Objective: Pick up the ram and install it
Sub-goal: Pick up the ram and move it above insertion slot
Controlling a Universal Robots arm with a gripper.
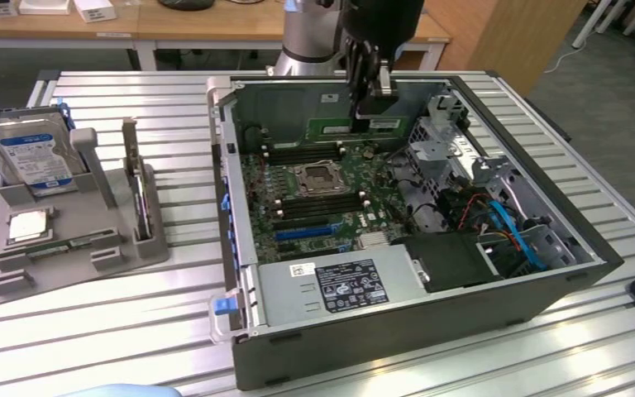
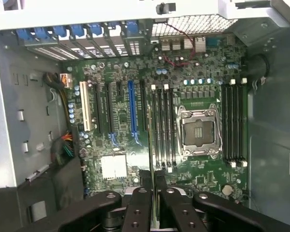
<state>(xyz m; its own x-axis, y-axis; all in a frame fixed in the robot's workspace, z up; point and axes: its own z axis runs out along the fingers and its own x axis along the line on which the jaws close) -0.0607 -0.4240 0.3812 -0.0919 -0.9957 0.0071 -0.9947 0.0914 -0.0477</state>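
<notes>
1. Exterior view: the pincer [image 1: 375, 109] hangs over the open case [image 1: 428, 327], above the motherboard.
2. The pincer is pinching the ram [image 1: 340, 126]. The ram is a thin green strip that lies level and stands clear above the motherboard [image 1: 295, 217].
3. The ram sits high above the board, on the near side of the socket [image 1: 317, 175], and runs roughly parallel to the slots [image 1: 315, 201] beside it.
4. The power supply [image 1: 340, 285] fills the case corner nearest the camera.
5. The case rests on a slatted desk [image 1: 108, 331].
6. On the exterior view's left, a grey holder [image 1: 130, 248] stands on the desk, well apart from the case. It carries an upright hard drive [image 1: 33, 157] and, in front of that, a square CPU [image 1: 29, 225].
7. Wrist view: the two black fingers [image 2: 137, 208] of the pincer [image 2: 154, 191] are pressed against the ram [image 2: 155, 205], which is seen edge-on between them.
8. Below the pincer, the motherboard [image 2: 121, 116] shows the open socket [image 2: 199, 131], with one bank of slots [image 2: 163, 128] on one side of it and a second bank [image 2: 233, 123] on the other.
9. The edge of the ram lines up roughly with the nearer bank but is not seated in any slot.
</notes>
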